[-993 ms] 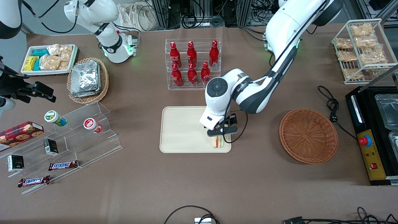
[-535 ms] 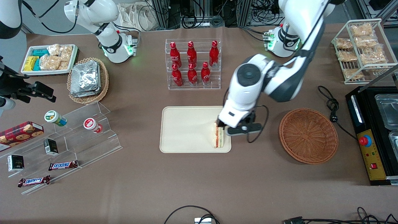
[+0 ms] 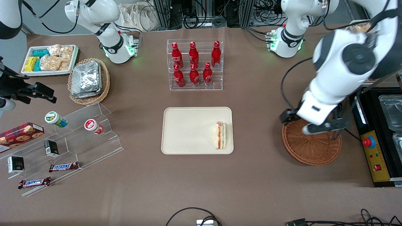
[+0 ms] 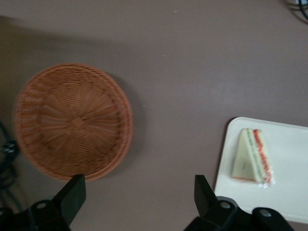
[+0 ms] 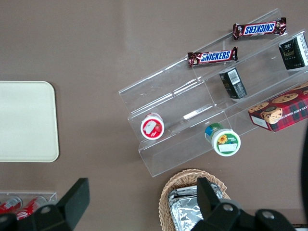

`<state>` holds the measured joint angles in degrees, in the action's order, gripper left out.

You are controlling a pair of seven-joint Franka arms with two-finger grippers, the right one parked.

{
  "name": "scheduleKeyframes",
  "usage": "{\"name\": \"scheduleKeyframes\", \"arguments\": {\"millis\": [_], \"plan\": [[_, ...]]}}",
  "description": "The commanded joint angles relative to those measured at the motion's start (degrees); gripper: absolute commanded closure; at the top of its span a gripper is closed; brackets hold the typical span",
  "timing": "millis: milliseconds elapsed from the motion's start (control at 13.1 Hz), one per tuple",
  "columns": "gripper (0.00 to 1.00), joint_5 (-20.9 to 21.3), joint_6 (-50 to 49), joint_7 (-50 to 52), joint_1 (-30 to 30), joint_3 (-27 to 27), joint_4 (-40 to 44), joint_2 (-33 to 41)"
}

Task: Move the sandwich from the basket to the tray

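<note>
Sandwich (image 3: 220,135) lay on tray (image 3: 188,131), basket (image 3: 311,147) at its 3 o'clock. Gripper (image 4: 139,202) hovered above basket, fingers apart, empty. Wedge likely light, soft, slippery-wrapped; best pinched across flat bread faces.

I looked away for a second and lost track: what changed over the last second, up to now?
The gripper let go of the sandwich and swung away from the tray toward the working arm's end of the table. It now hovers open above the basket. The sandwich stayed on the tray, near the edge closest to the basket. Tray and basket did not move.
</note>
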<state>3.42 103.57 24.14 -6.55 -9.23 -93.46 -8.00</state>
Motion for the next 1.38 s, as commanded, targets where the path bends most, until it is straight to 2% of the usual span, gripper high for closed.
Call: {"name": "scheduleKeyframes", "arguments": {"millis": [0, 153, 382, 611, 764, 1299], "plan": [[0.00, -0.79, -5.03, -7.85, 3.89, -0.09, -2.95, 7.28], [0.00, -1.67, -5.22, -10.50, 7.93, -0.09, -5.84, 11.41], [0.00, -2.55, -6.27, -11.31, 8.83, -0.09, -9.36, 15.81], [0.00, -2.63, -7.16, -11.13, 8.83, -0.09, -9.54, 15.91], [0.00, -4.29, -7.24, -11.13, 8.83, -0.09, -9.54, 15.91], [0.00, -4.48, -8.73, -10.87, 8.92, 0.18, -9.54, 16.70]]}}
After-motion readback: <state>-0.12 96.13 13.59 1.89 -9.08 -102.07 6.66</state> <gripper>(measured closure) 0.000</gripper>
